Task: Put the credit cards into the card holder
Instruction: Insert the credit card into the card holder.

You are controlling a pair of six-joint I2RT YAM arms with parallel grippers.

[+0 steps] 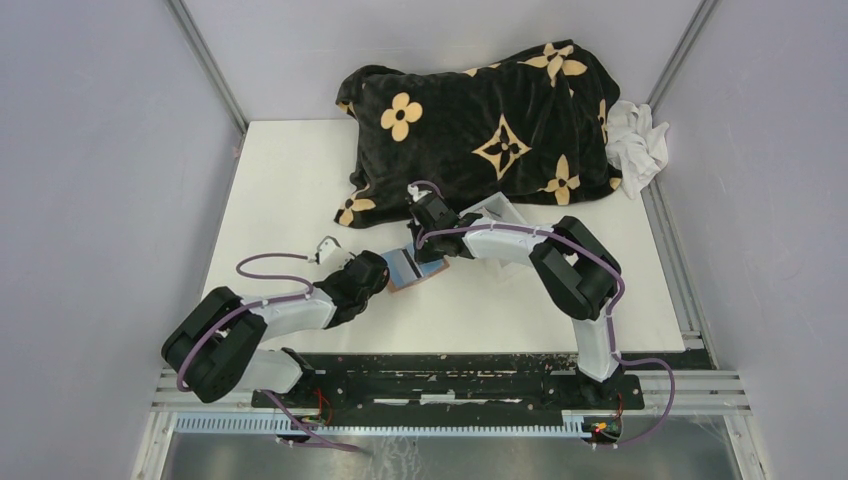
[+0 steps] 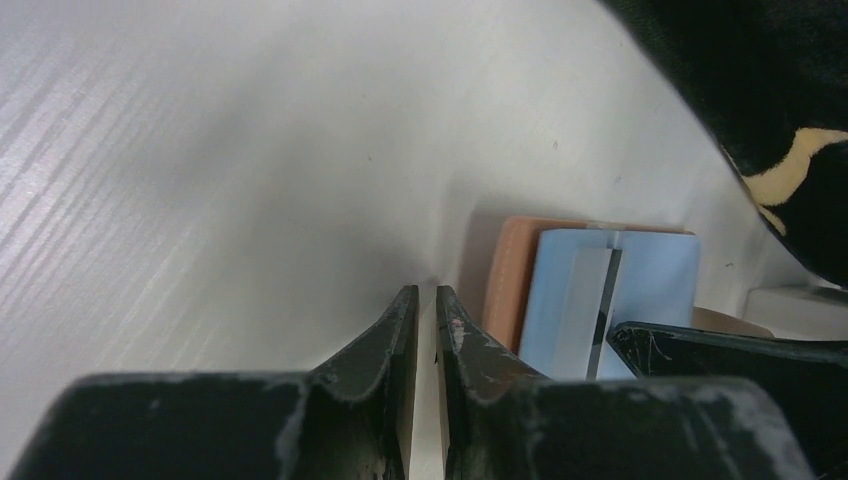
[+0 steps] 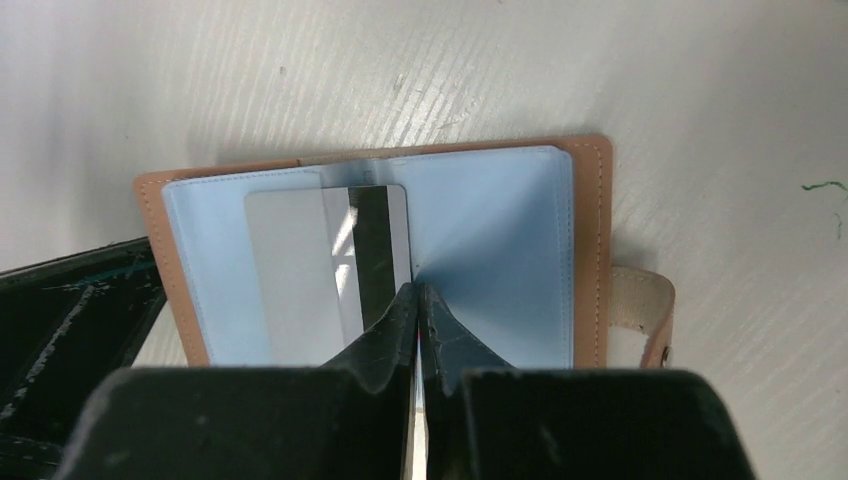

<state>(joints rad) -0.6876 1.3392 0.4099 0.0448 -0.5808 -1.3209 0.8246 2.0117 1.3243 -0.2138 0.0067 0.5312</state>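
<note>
Right gripper (image 3: 415, 290) clenched tight over the open card holder (image 3: 500, 240) fold, tips right at the long edge of a silver credit card (image 3: 300, 260) lying flat on one half.

card holder (image 3: 500, 250) near edge hidden behind right fingers (image 3: 385, 335), blanket (image 2: 760, 90) cut off by frame corner

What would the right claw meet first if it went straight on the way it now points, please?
Most likely the open card holder: the shut right claw aims at its pale blue lining by the centre fold, beside the edge of the grey card. Depth is unclear; the tips may be touching it.
</note>
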